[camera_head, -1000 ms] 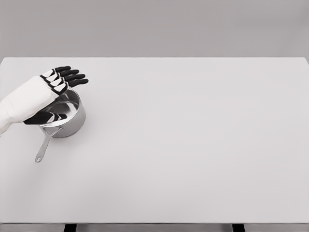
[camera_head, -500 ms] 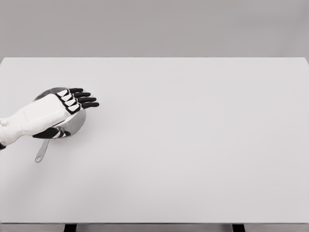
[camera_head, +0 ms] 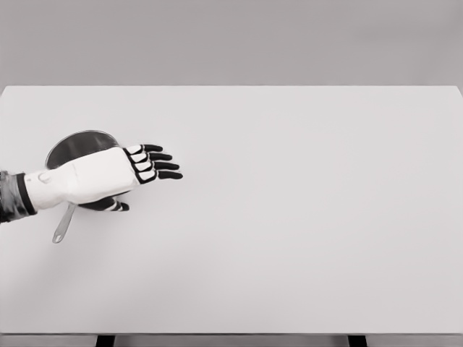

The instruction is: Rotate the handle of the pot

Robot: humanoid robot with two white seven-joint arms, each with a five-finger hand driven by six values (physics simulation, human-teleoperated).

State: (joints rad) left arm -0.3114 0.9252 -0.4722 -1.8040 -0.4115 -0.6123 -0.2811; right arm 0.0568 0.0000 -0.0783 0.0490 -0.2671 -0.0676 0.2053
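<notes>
While the pot (camera_head: pixel 72 148) is sitting near the desk's (camera_head: pixel 304 217) left edge with its handle (camera_head: pixel 63 224) pointing toward the front edge, the left hand (camera_head: pixel 119 173) is hovering across it, fingers (camera_head: pixel 160 165) stretched flat and gripping nothing. I am judging this as the approach step; next the hand needs lowering beside the handle to push it round.
</notes>
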